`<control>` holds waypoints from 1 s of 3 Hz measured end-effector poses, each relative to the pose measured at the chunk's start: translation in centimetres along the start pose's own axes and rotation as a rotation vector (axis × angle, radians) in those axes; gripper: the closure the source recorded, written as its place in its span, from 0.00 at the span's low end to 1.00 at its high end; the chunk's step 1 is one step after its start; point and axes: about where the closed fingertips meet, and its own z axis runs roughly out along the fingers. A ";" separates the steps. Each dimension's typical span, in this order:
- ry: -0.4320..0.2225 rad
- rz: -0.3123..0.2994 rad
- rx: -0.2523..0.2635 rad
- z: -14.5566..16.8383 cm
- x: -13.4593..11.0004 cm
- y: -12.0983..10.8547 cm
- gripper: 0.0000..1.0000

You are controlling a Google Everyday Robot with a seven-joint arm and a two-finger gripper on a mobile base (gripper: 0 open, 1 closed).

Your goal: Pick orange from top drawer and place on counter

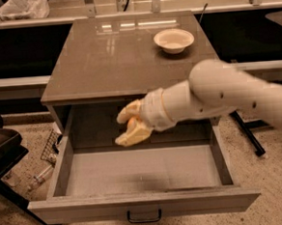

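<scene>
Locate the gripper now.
In the camera view, the gripper hangs closed on the small orange over the top drawer, left of centre, just below the front edge of the counter.

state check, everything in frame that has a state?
Grey-brown box top drawer: pulled open, no orange visible inside.
Small round orange: between the gripper fingers.
Glossy grey-brown counter slab: bears the bowl at its back right.
Cream-white shallow bowl: upright, untouched.
Gripper: above the drawer floor, in front of the cabinet opening, fingers closed on the orange.
</scene>
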 end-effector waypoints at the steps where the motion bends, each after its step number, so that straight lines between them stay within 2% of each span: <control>1: 0.006 -0.054 0.006 -4.6 -7.1 -5.3 1.00; 2: -0.011 -0.100 -0.035 -3.2 -10.6 -9.6 1.00; 3: -0.089 -0.131 -0.029 0.7 -13.8 -14.8 1.00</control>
